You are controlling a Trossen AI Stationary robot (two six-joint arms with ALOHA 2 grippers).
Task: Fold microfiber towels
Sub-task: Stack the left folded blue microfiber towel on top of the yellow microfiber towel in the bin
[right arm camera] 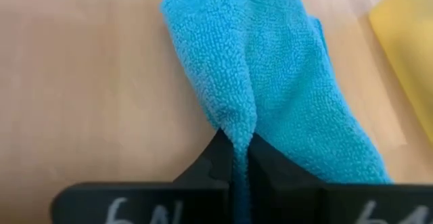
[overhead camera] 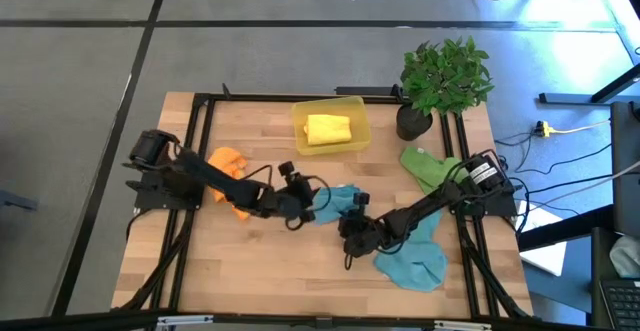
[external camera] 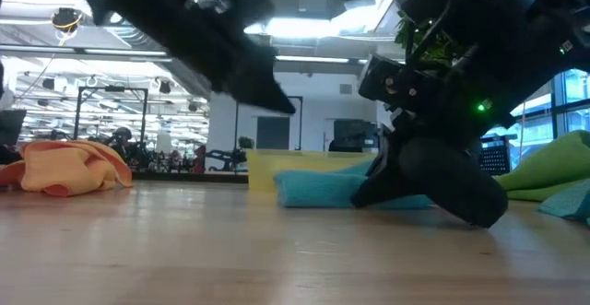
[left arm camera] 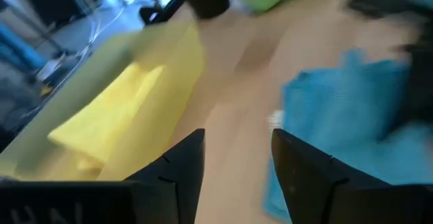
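The right gripper [right arm camera: 240, 158] is pinching a fold of a teal towel [right arm camera: 284, 82] lying on the table [overhead camera: 260, 261], just in front of the yellow bin [overhead camera: 330, 131]. The left gripper [left arm camera: 233, 156], fingers spread and holding nothing, is hovering beside that towel, also near the bin.

the high view looks straight down on the whole bench [overhead camera: 250, 261]. the low view faces level across it. each wrist view sits close over the teal towel [right arm camera: 284, 82], which all four share.
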